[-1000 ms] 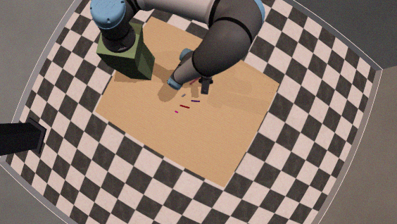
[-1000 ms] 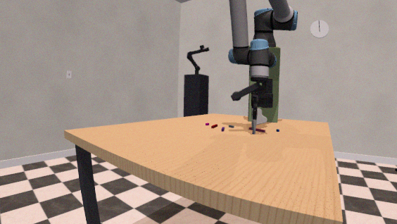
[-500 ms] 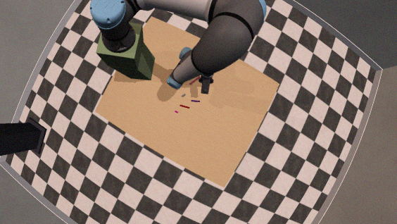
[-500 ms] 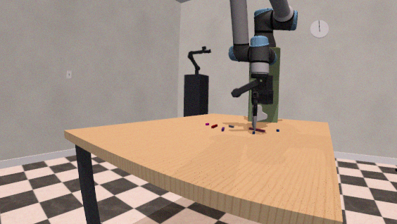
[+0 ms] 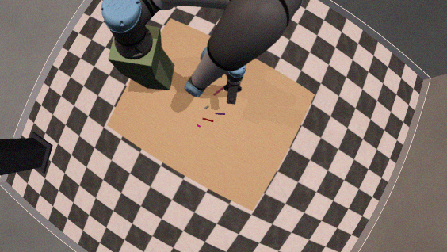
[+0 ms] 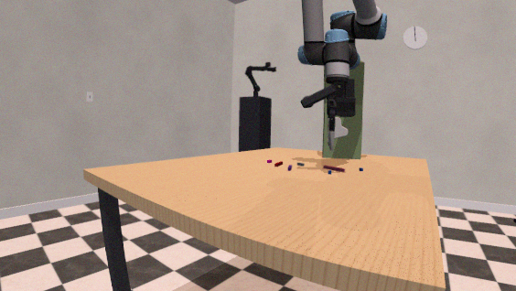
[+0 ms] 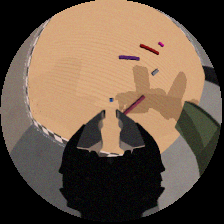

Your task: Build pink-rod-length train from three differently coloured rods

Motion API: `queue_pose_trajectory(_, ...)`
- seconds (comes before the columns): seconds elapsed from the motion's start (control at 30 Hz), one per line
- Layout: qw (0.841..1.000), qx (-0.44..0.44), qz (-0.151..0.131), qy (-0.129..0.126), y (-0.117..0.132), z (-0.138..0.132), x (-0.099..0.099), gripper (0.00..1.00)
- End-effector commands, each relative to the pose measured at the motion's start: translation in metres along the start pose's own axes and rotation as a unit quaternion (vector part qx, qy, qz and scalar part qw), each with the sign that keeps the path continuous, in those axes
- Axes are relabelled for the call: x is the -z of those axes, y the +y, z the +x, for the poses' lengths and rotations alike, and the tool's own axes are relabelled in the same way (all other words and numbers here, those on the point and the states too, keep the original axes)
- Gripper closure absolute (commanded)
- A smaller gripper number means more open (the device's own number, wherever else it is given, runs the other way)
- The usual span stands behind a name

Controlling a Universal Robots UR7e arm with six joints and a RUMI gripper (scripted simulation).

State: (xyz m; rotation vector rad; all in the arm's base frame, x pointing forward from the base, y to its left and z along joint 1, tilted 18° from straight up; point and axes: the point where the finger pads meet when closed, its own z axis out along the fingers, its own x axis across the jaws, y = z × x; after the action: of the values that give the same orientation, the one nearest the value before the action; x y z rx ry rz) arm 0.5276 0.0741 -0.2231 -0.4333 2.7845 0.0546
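Hanging above the table [image 6: 192,180], the gripper [image 7: 111,112] shows its 2 fingers parted only a sliver, with bare wood visible in the gap. We judge that it holds nothing.

In the wrist view, a small blue rod [image 7: 111,99] lies on the table just ahead of the fingertips, almost in line with the gap. It is too short to show any long axis. Beside it, ahead and to the right of the fingers, lies the pink rod [image 7: 134,104]. It lies flat, its long axis running diagonally away to the right, crossing the arm's shadow.

Well beyond these, the grey rod [image 7: 155,72] sits alone. Farther ahead still are the purple rod [image 7: 129,57], the red rod [image 7: 149,48] and the tiny magenta rod [image 7: 160,44], all apart from one another. No train has been started.

We reckon blue, magenta and purple, at 1, 2 and 6, make up the pink rod's 9. With only 1 arm, the nearest of the 3 is the blue, so the coming move looks like a straight descent a touch forward. The pink rod, close beside the blue, is the thing to avoid nudging.
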Motion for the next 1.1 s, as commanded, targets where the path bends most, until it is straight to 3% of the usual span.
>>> queue_pose_trajectory(0.0, 1.0, -0.001, -0.002, 0.002, 0.0, 0.002, 0.0189, 0.86)
queue_pose_trajectory(0.2, 1.0, 0.0, -0.001, 0.002, 0.0003, 0.0019, 0.0202, 0.86)
queue_pose_trajectory(0.23, 1.0, 0.0, -0.002, 0.002, 0.0004, 0.0019, 0.0202, 0.0)
queue_pose_trajectory(1.07, 1.0, 0.0, -0.001, 0.002, 0.0001, 0.0013, 0.0195, 0.0)
